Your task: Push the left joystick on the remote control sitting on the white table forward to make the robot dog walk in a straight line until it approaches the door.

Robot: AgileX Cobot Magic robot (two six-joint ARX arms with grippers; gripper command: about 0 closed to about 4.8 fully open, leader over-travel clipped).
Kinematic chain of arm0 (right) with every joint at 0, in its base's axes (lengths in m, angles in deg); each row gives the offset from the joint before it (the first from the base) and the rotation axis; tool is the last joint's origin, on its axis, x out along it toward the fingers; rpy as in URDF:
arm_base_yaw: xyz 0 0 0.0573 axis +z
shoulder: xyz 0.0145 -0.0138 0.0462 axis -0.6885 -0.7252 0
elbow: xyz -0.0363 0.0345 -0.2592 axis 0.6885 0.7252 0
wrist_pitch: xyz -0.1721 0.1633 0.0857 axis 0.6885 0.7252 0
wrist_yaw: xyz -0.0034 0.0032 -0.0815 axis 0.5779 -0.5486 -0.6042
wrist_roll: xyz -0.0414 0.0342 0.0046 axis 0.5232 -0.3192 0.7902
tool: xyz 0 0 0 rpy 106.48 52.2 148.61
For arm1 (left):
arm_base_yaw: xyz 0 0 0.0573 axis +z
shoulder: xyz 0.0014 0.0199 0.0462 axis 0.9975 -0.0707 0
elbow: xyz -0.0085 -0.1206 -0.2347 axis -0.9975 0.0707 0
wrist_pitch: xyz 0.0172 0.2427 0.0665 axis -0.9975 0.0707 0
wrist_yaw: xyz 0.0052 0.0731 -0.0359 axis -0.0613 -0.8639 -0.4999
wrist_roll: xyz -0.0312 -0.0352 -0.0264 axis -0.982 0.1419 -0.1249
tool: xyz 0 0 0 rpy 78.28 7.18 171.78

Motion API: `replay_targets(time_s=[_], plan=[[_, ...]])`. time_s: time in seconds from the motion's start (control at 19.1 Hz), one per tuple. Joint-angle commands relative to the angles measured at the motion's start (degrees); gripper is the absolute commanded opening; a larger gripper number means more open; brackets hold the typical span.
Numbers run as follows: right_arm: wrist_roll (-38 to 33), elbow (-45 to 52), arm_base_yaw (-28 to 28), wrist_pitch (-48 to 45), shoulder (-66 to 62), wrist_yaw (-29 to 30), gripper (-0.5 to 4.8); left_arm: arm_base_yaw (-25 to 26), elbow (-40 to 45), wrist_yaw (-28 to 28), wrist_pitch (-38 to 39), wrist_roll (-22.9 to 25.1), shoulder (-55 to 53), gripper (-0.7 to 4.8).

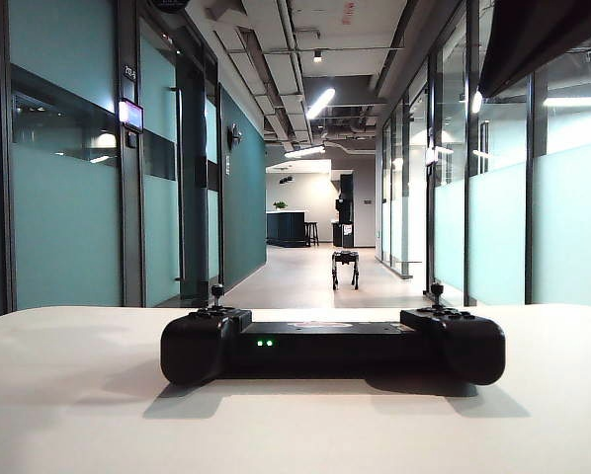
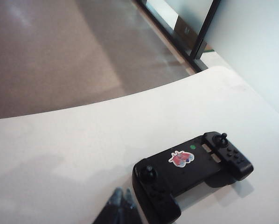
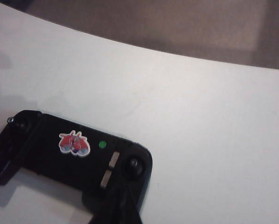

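Observation:
The black remote control (image 1: 330, 346) lies on the white table (image 1: 68, 395) with two green lights lit on its middle bar. Its left joystick (image 1: 217, 292) stands upright with nothing touching it. Far down the corridor stands the small robot dog (image 1: 345, 269); which door is meant I cannot tell. My left gripper (image 2: 122, 196) is shut and empty, hovering high above the table, away from the left joystick (image 2: 149, 169). My right gripper (image 3: 125, 201) is shut and empty high above the table, well away from the right stick (image 3: 133, 164).
Glass walls and teal panels line both sides of the corridor (image 1: 295, 281). The table's rounded far edge (image 2: 107, 100) drops to the floor. A dark shape (image 1: 533, 39) hangs at the top right of the exterior view. A red sticker (image 3: 74, 143) marks the controller.

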Motion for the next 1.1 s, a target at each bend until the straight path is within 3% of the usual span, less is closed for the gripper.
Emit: replay_targets(time_s=[0.05, 0.21, 0.47, 0.68, 0.89, 1.1], plan=[[2.16, 6.12, 0.02, -11.58, 4.17, -0.13, -0.01, -0.07, 4.63, -0.42, -5.11, 0.42, 3.54, -0.05], [2.19, 7.37, -0.04, -12.09, 4.57, -0.37, -0.01, -0.07, 9.18, -1.77, -8.55, 4.09, 7.17, -0.06], [1.79, 7.34, -0.04, -12.52, 4.48, -0.35, -0.01, -0.07, 16.7, -5.55, -12.83, 4.09, 14.45, -0.06], [1.79, 7.34, -0.04, -12.52, 4.48, -0.33, -0.01, -0.07, 22.82, -5.44, -17.7, 4.07, 22.29, -0.06], [1.79, 7.34, -0.04, -12.52, 4.48, -0.33, -0.01, -0.02, 27.41, -5.57, -19.85, -0.48, 28.24, -0.06], [1.79, 7.34, -0.04, -12.52, 4.48, -0.35, -0.01, 0.0, 28.61, -8.09, -22.12, -0.44, 31.21, -0.06]])
